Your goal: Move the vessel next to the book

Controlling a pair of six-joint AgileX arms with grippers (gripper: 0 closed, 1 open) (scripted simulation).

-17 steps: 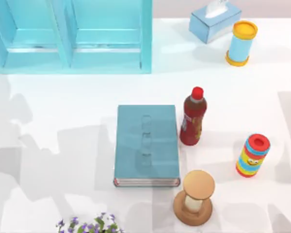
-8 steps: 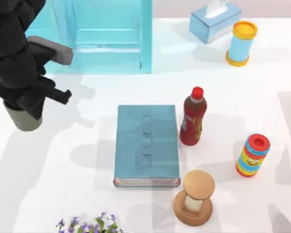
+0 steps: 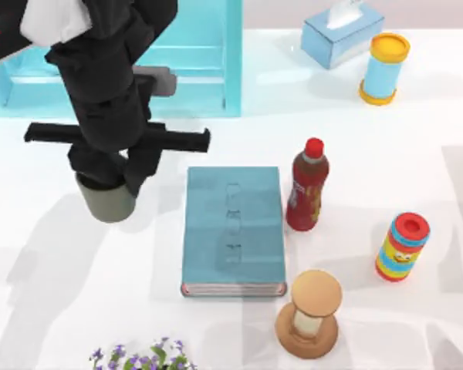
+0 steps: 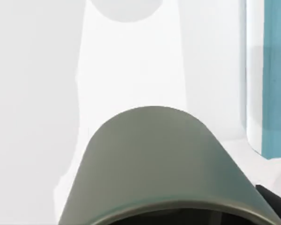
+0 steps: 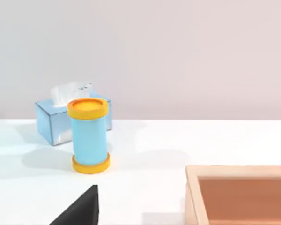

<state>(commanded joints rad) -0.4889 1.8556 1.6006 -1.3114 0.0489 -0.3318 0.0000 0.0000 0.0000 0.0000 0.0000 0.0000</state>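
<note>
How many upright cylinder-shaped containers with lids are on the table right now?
3: the bottle right of the book, a striped can farther right, a blue can by the tissue box. None seems hidden.

Vessel (image 3: 108, 203) left of the book (image 3: 233, 230) looked matt, smooth; book cover matt with embossed marks; hourglass (image 3: 311, 312) near the book looked wooden.

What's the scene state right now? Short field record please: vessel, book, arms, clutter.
vessel: small olive-grey round cup, held under the left gripper, at the top view's left of the book, apart from it
book: large teal-blue hardcover, flat at table centre
left arm: over the table's left half, carrying the cup
right arm: parked; its wrist view faces the blue cylinder with yellow ends
clutter: red-capped brown bottle right of book, wooden hourglass, light-blue tissue box
</note>
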